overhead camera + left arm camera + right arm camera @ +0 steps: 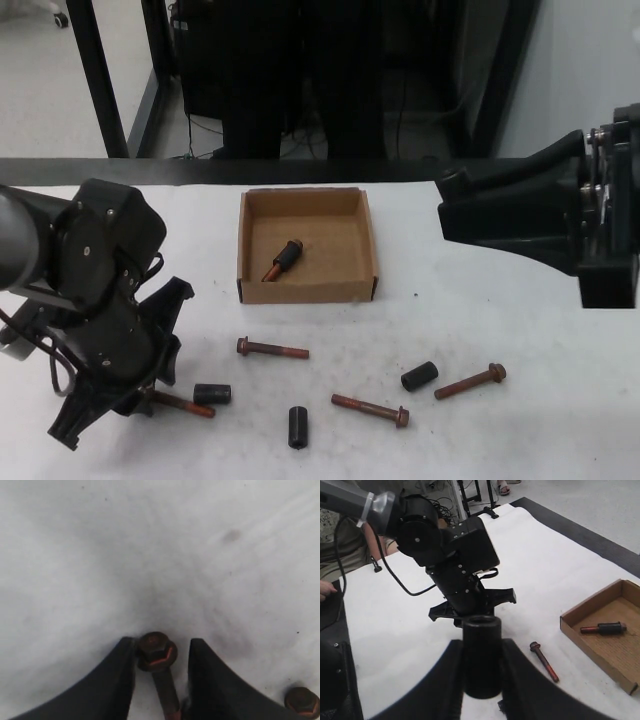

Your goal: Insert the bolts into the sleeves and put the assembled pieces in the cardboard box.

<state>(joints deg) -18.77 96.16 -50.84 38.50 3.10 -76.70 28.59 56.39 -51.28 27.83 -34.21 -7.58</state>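
My left gripper (161, 645) is low on the white bench, open, with a rusty bolt (156, 651) lying between its black fingers, the head near the tips. In the high view the left arm (110, 310) covers that bolt's (183, 404) head. Well above the bench, my right gripper (481, 645) is shut on a black sleeve (481, 660) with the bore facing the camera. The cardboard box (305, 291) at the centre back holds one bolt in a sleeve (283, 258). Loose on the bench are three more bolts (272, 349) (370, 408) (470, 381) and three sleeves (212, 393) (298, 426) (419, 376).
The raised right arm (540, 225) hangs over the bench's right side. Another bolt head (301, 702) lies close beside my left gripper. The bench's dark back edge (300, 170) runs behind the box. Bare white surface lies right of the box and along the front right.
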